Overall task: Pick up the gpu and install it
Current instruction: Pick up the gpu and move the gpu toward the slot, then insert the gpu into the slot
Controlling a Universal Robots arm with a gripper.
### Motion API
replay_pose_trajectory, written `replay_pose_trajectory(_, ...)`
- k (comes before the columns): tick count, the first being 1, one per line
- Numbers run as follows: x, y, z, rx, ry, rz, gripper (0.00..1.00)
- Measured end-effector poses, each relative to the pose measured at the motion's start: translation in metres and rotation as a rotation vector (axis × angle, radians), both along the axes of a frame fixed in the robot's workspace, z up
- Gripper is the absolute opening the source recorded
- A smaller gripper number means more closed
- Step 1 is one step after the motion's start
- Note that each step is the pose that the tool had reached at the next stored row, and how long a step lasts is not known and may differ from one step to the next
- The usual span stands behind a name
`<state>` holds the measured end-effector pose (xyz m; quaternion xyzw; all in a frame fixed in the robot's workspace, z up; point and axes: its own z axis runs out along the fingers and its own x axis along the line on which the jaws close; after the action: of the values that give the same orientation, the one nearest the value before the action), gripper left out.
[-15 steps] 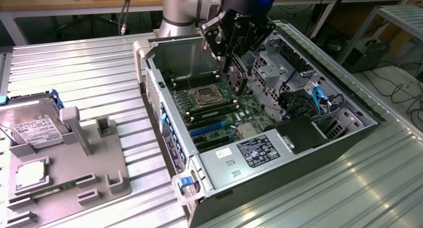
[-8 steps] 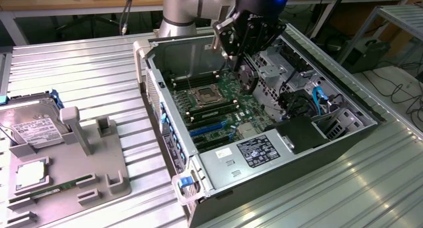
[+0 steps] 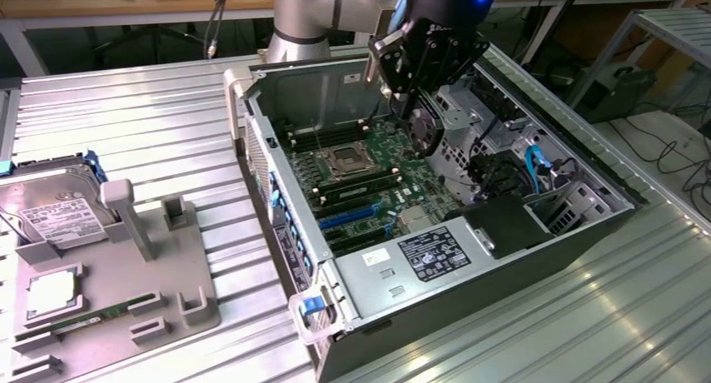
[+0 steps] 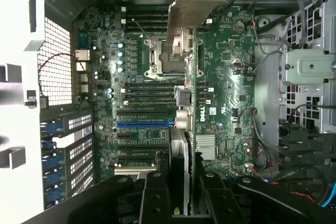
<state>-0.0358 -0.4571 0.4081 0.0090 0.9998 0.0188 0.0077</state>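
My gripper [image 3: 420, 100] hangs above the open computer case [image 3: 291, 258] and is shut on the gpu [image 3: 424, 130], which stands on edge with its black round cooler facing the exterior view's left. In the wrist view the gpu [image 4: 187, 129] is seen edge-on between my black fingers [image 4: 155, 198], its silver end bracket [image 4: 192, 3] pointing away. It hovers over the green motherboard [image 4: 226, 72], across the processor socket [image 4: 157, 56] and the memory slots. The blue and black expansion slots [image 4: 144, 124] lie beside the card, nearer the case's rear grille.
A grey fixture tray [image 3: 133, 275] on the exterior view's left carries a silver hard drive [image 3: 50, 216] and a narrow green memory stick [image 3: 89, 320]. Inside the case are the power supply [image 3: 444, 250], blue cables [image 3: 535, 171] and drive cages [image 4: 310, 66]. The case walls rise around the motherboard.
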Motion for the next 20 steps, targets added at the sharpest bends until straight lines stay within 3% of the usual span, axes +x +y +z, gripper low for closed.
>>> replay_pose_trajectory(13, 0.0, 0.0, 0.0, 0.0, 0.0, 0.025, 0.27)
replay_pose_trajectory(17, -0.0007, 0.0, 0.0, 0.0, 0.0, 0.068, 0.27)
replay_pose_trajectory(20, -0.0032, 0.0, -0.0001, 0.0, 0.0, 0.172, 0.27)
